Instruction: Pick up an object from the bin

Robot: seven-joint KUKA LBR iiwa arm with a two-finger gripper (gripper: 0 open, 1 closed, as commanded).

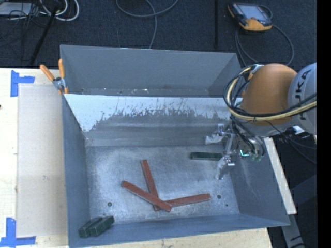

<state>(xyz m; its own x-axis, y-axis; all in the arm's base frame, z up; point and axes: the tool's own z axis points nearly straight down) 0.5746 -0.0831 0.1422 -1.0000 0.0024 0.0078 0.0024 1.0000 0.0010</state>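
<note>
My gripper hangs over the right part of the bin floor. It is open, with one fingertip toward the back wall and the other toward the front. A dark green flat bar lies in the gap between the fingers, its length pointing left, and neither finger touches it. Three reddish-brown sticks lie crossed on the floor to the front left of the gripper.
Two dark green blocks rest in the front left corner. The arm with its orange cover and cables reaches in over the right rim. The right wall stands close behind the gripper.
</note>
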